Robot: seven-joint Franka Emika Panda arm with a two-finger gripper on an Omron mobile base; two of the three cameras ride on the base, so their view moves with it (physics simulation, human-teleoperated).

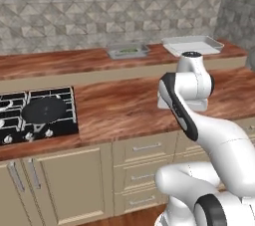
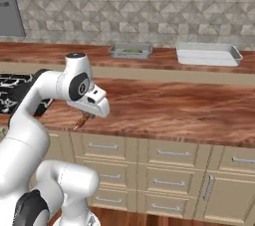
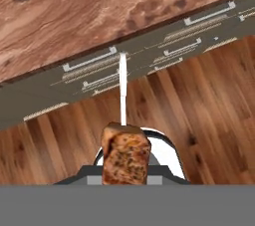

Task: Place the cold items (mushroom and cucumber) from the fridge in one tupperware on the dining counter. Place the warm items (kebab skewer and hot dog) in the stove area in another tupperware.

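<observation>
The gripper (image 2: 87,116) was seen in the right base view at the front edge of the wood counter (image 2: 164,108), pointing down and toward the cabinet drawers (image 2: 172,154). Its jaws were closed on the kebab skewer (image 3: 125,159), which was held clear of the counter surface. In the hand view, a browned meat chunk sat at the bottom centre, and the pale stick of the skewer extended straight up from it across the drawer fronts (image 3: 149,56) and the wooden floor (image 3: 199,110). In the right base view, the brown lower end of the skewer projected below the hand, just in front of the counter edge. In the left base view, the gripper was hidden behind the arm's own links. A black cooktop (image 1: 37,113) was set into the counter at the left of that view. On the raised rear counter (image 1: 64,63), two containers stood well apart from the gripper: a small grey tub (image 2: 130,50) with something green inside, too small to identify, and to its right a wide, shallow white tupperware (image 2: 208,54), whose interior appeared bare. A grey tiled wall (image 2: 139,6) rose behind that counter.
</observation>
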